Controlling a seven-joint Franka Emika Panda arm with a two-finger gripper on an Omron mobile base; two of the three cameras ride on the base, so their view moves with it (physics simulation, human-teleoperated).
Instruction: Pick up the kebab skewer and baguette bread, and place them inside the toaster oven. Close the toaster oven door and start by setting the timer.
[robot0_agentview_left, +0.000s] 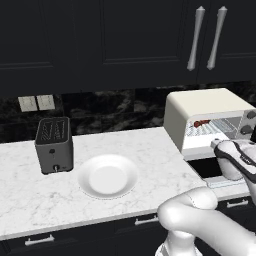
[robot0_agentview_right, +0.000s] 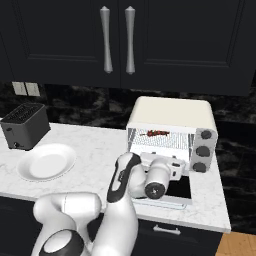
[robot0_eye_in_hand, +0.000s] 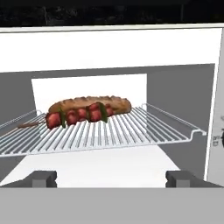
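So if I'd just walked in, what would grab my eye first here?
Probably the cream-white toaster oven at the right end of the counter, its door dropped open, with the kebab skewer lying against the baguette bread on its wire rack. The open claw faces it; a white plate sits beside a dark toaster.

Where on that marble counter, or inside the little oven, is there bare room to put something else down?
Bare marble counter lies before the dark grey slot toaster, and between the round white plate and the cream-white toaster oven. Inside, the wire rack is free right of the golden-brown baguette bread and red-chunked kebab skewer. The oven's front is crowded by the open gripper.
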